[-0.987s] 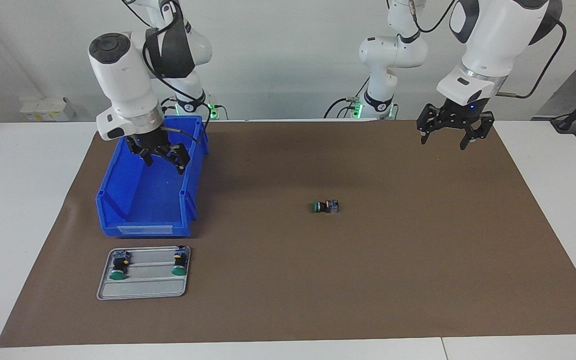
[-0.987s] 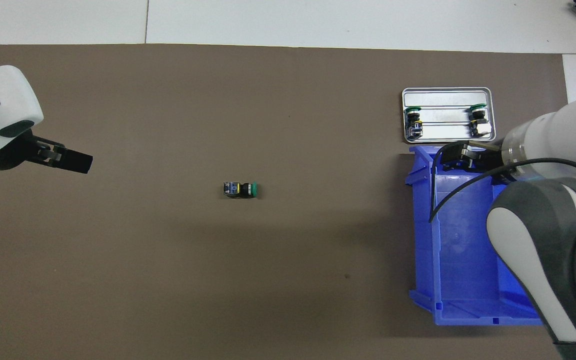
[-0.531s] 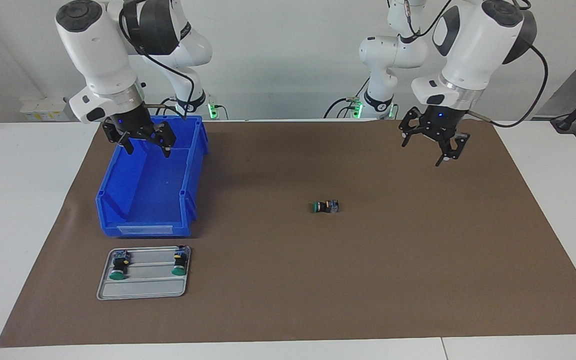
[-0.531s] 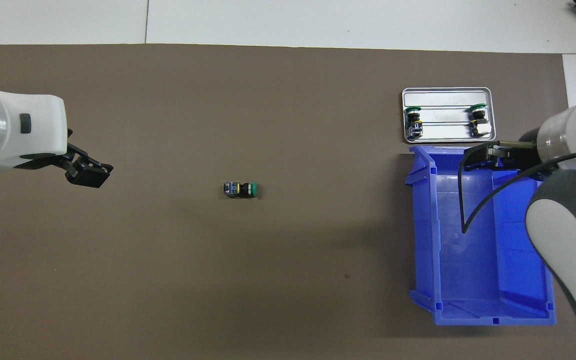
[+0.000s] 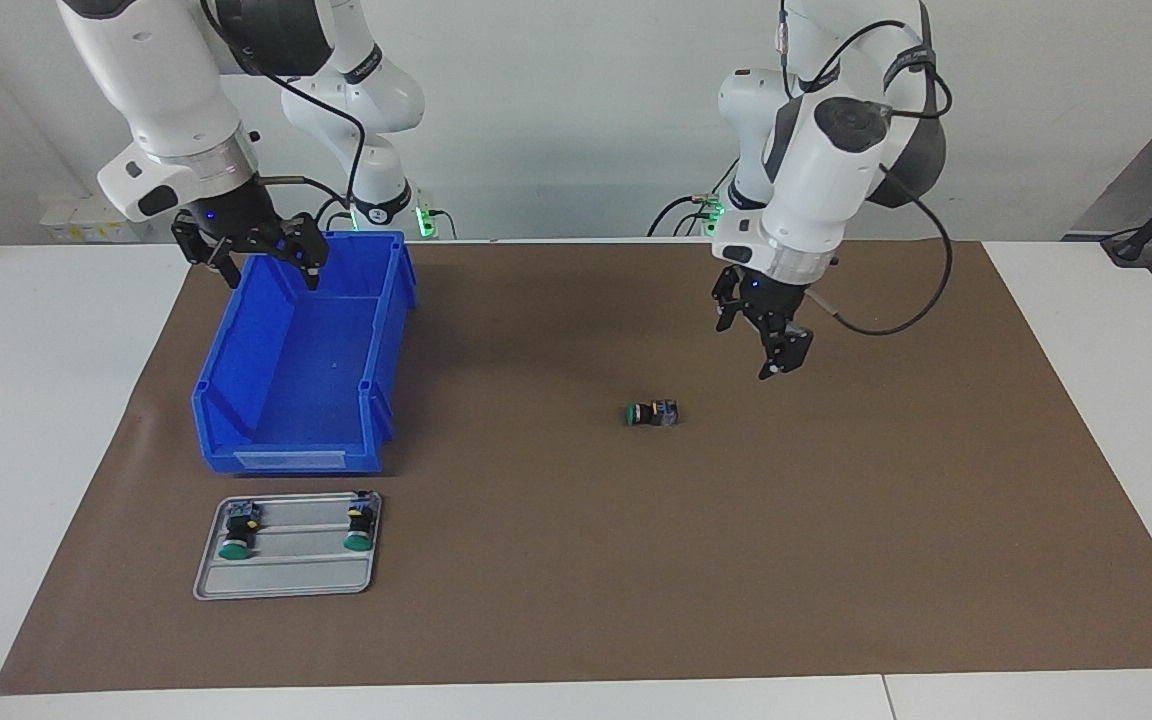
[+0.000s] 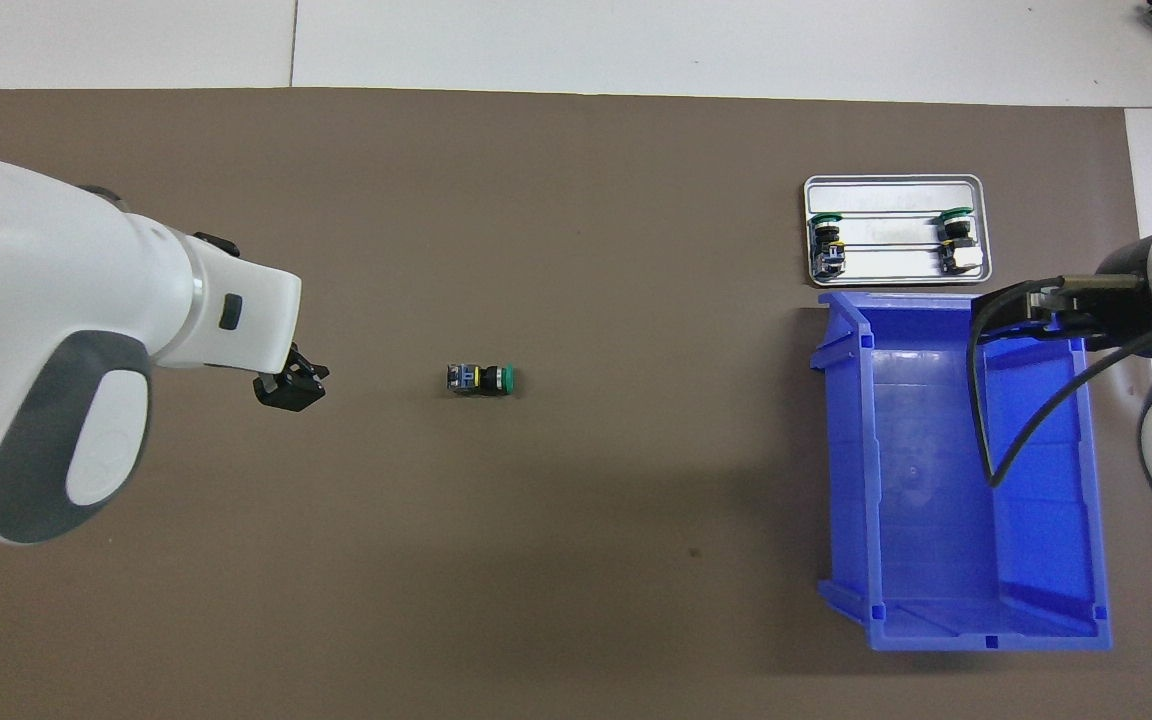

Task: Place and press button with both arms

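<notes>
Item, the button: it lies on its side on the brown mat in the middle of the counter, green cap toward the right arm's end, terminal end toward the left arm's end, below and just off the tips of the left pincer. Left pincer: in the air, tilted, released and holding nothing. Right pincer: released and empty, over the tray-side end of the blue bin; this arm looks to be waiting. Spares: two more buttons lie in the grey tray, just past the bin's open end, well apart from either pincer. Risks for you: the button is small and round-barrelled, so a tip landing off-centre would likely roll or skid it across the mat; a slanted approach may pinch the cap or terminal end, not the barrel, and tip it; a grip on the cap would leave nothing free to press. Hard to make out: in the overhead view the left arm's wrist hides all but the tips of its pincer, and the right pincer sits partly under its cable; you cannot read the left tips' height over the mat with confidence, nor which face of the button rests on the mat.
</notes>
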You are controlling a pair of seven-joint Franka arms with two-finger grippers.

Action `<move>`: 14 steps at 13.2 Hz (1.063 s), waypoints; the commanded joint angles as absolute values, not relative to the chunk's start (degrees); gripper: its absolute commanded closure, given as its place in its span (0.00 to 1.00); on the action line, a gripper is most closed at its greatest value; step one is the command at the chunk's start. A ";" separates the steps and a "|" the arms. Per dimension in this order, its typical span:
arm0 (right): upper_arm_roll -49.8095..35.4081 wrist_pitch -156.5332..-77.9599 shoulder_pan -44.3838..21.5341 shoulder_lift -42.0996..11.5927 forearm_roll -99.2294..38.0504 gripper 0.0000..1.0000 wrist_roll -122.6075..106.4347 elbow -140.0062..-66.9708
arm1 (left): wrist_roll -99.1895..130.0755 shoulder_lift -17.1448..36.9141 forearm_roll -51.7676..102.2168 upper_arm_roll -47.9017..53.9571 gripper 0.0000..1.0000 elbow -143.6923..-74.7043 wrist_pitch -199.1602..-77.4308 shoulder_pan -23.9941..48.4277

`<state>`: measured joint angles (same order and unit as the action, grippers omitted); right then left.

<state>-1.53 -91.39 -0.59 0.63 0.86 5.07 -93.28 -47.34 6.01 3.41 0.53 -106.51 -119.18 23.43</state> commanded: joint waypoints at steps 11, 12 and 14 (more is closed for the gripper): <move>-1.76 -91.05 -0.35 0.79 0.00 0.00 3.69 -93.52 | -49.75 17.84 3.60 -0.44 0.00 -111.53 -134.03 33.75; -1.76 -90.97 -0.44 0.79 0.00 0.00 3.69 -93.52 | -49.75 17.93 3.60 -0.44 0.00 -112.23 -134.47 33.84; -1.76 -91.05 -0.44 0.79 0.00 0.00 3.69 -93.52 | -49.75 18.10 3.60 -0.53 0.00 -113.46 -134.65 33.84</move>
<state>-1.67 -91.33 -0.64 0.56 0.86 4.86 -93.37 -49.21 18.86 3.40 0.49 -111.17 -133.01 32.97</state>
